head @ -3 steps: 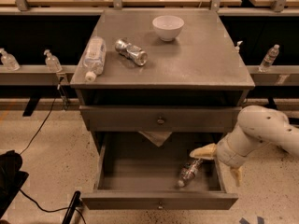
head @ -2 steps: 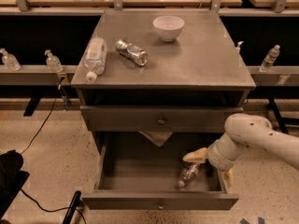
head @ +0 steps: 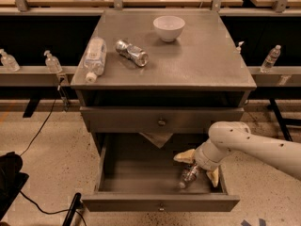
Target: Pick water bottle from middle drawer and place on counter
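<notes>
Reaching gripper (head: pixel 199 166): down inside the middle drawer (head: pixel 160 203), right side, fingers spread on either side of the water bottle (head: pixel 189 175) (no squeeze on it yet, as far as I can see).
Water bottle: on its side on the drawer floor, near the front right corner.
Risk, slip: the round ribbed body may roll or squirt out as the fingers close; an off-centre pinch would cause it.
Risk, crush: thin clear plastic may buckle under a hard clamp.
Risk, collision: on the lift, wrist or bottle may clip the drawer's right wall or the closed top drawer (head: pixel 161 122) above.
Counter (head: pixel 202 65): shared with a bigger bottle (head: pixel 94 58), a crushed can (head: pixel 132 52) and a white bowl (head: pixel 169 28); a careless set-down could knock them (the right half looks safer).
</notes>
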Motion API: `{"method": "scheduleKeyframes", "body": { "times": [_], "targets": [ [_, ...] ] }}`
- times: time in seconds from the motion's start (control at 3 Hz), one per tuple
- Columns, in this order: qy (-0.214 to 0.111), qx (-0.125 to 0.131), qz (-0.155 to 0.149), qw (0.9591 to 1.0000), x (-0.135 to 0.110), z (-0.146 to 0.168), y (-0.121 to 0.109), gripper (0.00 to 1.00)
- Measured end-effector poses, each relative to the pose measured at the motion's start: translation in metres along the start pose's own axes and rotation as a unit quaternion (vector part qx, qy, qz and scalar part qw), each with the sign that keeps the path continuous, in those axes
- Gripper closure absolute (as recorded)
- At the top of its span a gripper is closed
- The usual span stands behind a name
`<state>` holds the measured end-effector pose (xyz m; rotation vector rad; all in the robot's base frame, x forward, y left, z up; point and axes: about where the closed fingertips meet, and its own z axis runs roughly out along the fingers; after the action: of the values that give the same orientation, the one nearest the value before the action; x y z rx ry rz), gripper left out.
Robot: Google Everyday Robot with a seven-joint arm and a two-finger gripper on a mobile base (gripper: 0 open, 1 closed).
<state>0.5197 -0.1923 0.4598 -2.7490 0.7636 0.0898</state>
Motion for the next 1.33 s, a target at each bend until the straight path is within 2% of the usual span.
{"method": "scheduleKeyframes", "body": {
  "times": [0.33, 0.67, 1.0, 1.33],
  "targets": [
    [0.019, 0.009, 0.015, 0.9997, 0.012, 0.025, -0.007, 0.00],
    [0.035, 0.008, 0.017, 0.9992, 0.022, 0.051, -0.008, 0.00],
    [0.042, 0.004, 0.014, 0.9990, 0.028, 0.074, -0.013, 0.17],
    [0.041, -0.001, 0.016, 0.9990, 0.033, 0.094, -0.017, 0.45]
  ]
}}
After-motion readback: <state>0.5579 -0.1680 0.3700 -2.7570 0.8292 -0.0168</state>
